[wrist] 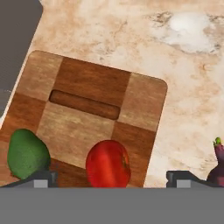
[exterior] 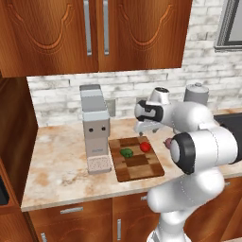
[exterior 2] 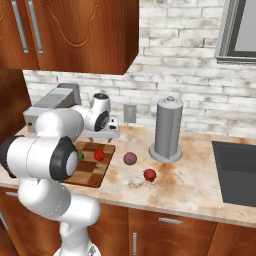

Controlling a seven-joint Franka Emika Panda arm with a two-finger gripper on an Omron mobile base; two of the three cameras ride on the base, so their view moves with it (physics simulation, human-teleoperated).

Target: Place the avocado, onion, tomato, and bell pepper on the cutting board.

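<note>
Purplish onion (exterior 2: pixel 130 158) sits on the bare table (exterior 2: pixel 190 185) just off the cutting board (exterior 2: pixel 95 172), to the sink side of the released tool (wrist: pixel 109 175), which hangs wide open over a red fruit (wrist: pixel 108 163) beside the avocado (wrist: pixel 27 154).

A home kitchen: marbled countertop (exterior 2: pixel 200 185), wooden cabinets (exterior: pixel 118 33), whitewashed brick backsplash (exterior 2: pixel 190 55), sink (exterior 2: pixel 237 170), coffee machine (exterior: pixel 96 130).
</note>
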